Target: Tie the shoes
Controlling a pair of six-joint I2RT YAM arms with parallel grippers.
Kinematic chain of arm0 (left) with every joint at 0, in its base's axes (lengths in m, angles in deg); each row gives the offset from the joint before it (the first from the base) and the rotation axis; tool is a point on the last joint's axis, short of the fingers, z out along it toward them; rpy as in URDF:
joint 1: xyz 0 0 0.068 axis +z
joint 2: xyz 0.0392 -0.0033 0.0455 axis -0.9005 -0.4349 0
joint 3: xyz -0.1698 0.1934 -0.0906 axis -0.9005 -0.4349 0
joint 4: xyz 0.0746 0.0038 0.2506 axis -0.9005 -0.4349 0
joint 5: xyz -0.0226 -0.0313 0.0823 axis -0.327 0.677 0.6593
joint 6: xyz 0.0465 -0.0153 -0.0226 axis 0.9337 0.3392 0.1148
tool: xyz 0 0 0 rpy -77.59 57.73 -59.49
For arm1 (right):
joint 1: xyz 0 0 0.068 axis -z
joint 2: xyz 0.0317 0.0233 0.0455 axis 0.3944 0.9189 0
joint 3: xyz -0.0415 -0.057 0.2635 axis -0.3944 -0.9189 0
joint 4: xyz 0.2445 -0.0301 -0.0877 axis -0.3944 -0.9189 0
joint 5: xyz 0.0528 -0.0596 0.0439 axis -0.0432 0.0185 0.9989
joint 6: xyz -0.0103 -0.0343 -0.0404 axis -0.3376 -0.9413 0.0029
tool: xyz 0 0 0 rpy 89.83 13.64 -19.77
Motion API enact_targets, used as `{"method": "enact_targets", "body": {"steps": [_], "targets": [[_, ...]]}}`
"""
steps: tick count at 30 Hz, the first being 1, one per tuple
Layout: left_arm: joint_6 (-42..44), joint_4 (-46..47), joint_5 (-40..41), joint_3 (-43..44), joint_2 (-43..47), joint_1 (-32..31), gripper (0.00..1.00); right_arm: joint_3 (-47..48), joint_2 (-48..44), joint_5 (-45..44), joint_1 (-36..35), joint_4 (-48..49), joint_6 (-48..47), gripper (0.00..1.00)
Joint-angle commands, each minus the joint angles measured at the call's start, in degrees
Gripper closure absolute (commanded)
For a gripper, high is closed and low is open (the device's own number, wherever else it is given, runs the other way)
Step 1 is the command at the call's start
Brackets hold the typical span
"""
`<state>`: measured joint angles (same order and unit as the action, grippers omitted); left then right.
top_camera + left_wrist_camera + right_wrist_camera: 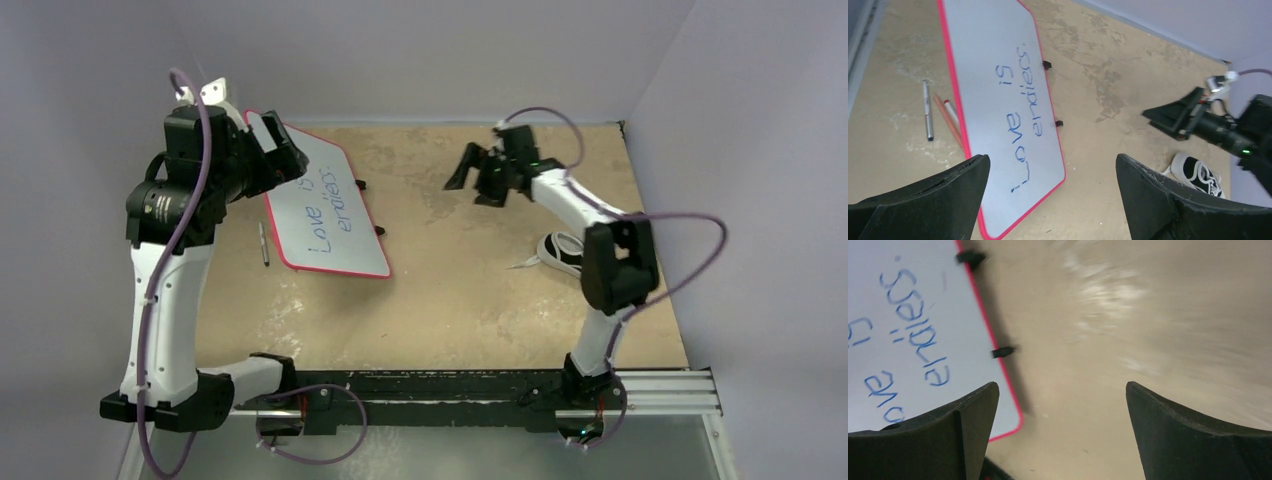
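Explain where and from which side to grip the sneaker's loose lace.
Grip the white lace end trailing onto the table left of the sneaker. Probably come down from above on that side: it lies flat and free there, while the right arm's elbow overhangs the sneaker.

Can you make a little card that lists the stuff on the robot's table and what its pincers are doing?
Shoe: black and white sneaker, on the table beside the right arm, not held
Lace: white, one end trailing on the table
Board: red-edged whiteboard with blue writing
Pens: beside the whiteboard
Left pincer: open, empty, near the whiteboard
Right pincer: open, empty, away from the sneaker
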<state>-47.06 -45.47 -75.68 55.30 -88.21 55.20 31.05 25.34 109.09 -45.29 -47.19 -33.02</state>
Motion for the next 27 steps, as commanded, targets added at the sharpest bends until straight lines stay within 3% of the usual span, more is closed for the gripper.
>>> {"method": "enact_targets", "body": {"steps": [1, 4, 7, 12, 17, 19, 22, 27], "targets": [[2.40, 8.71, -9.82, -0.59, -4.08, -0.28, 0.03, -7.49, -15.57, -11.99, 10.14, -19.00, -15.19, 0.01], [-0.03, 13.34, -12.96, -0.10, -8.38, -3.86, 0.03, -12.44, -21.72, -19.22, 17.79, -26.86, -14.81, 0.01], [0.21, 16.12, -9.38, 3.02, -13.41, -12.29, 0.03, -11.29, -24.86, -26.86, 22.87, -37.72, -10.98, 0.01], [1.31, 17.96, -7.42, 9.30, -23.47, -20.34, 0.02, -14.00, -29.56, -28.77, 30.73, -44.84, 0.26, 0.03], [0.69, 21.68, -6.46, 14.24, -29.52, -23.52, 0.02, -20.86, -29.80, -22.79, 36.37, -40.19, 7.66, 0.40], [1.23, 22.41, -6.35, 15.17, -30.57, -24.35, 0.02, -22.47, -28.05, -20.57, 36.75, -35.21, 8.40, 0.45], [2.31, 23.02, -4.62, 13.90, -29.64, -26.27, 0.02, -22.15, -25.03, -18.63, 37.24, -31.47, 10.12, 0.44], [2.36, 21.46, -3.28, 9.48, -23.77, -27.62, 0.02, -20.33, -24.78, -17.54, 37.27, -34.69, 9.76, 0.31]]}}
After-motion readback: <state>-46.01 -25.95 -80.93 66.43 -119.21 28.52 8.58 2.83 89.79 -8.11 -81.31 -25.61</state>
